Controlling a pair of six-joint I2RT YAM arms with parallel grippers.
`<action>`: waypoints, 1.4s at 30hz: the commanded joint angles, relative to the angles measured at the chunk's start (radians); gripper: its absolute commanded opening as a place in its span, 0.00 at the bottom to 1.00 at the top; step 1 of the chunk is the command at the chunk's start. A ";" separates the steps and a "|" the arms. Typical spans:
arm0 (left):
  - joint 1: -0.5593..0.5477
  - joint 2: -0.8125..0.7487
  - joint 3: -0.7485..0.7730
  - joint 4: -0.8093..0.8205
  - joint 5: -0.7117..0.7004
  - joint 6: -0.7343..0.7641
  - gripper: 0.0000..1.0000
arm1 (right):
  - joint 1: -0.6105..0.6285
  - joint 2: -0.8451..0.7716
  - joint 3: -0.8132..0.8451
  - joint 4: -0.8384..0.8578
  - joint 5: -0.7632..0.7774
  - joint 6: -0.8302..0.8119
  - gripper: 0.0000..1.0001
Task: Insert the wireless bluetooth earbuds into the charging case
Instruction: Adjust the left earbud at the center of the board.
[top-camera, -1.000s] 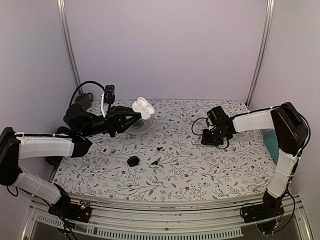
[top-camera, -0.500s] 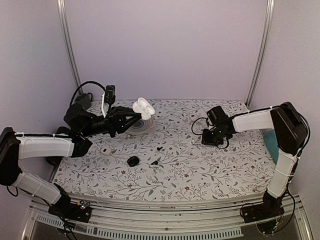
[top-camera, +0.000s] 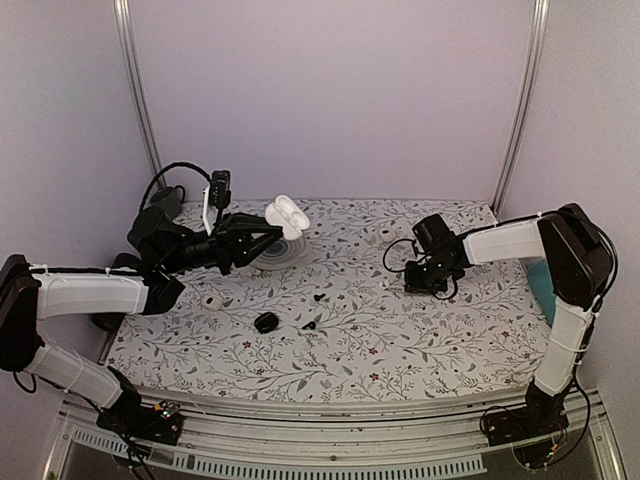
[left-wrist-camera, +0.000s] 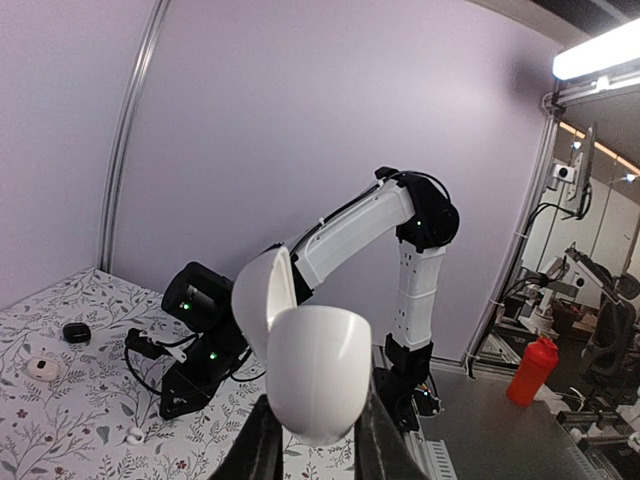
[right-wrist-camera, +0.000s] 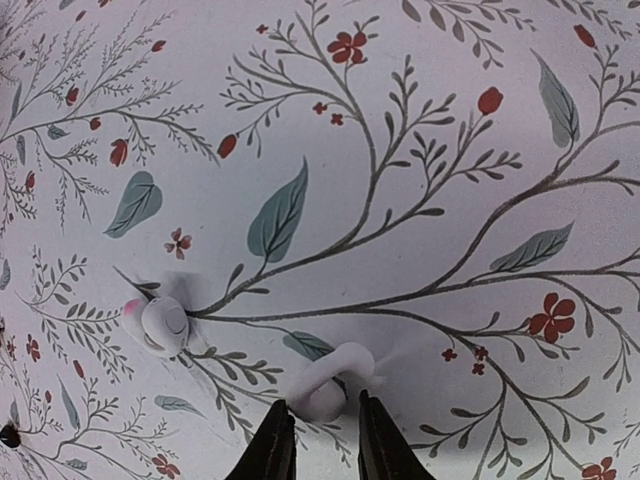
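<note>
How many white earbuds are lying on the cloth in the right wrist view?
2. The near earbud lies at the fingertips of the right hand, partly between them; the far earbud lies apart, further left in the picture. Others may lie outside this view.

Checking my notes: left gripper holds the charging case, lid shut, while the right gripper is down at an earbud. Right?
No: the left wrist view shows the charging case in the left gripper with its lid open. The rest holds.

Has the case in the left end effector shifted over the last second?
No. The case stays above the same far edge of the white disc, clamped in the left end effector.
</note>
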 joint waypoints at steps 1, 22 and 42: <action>0.013 -0.023 0.008 0.003 0.005 0.013 0.00 | 0.004 0.017 0.029 -0.013 0.024 -0.002 0.23; 0.013 -0.031 0.007 -0.012 0.004 0.020 0.00 | -0.035 -0.043 -0.056 0.029 -0.011 0.033 0.20; 0.016 -0.030 0.007 -0.001 0.012 0.019 0.00 | -0.005 0.032 0.130 0.001 0.001 0.076 0.22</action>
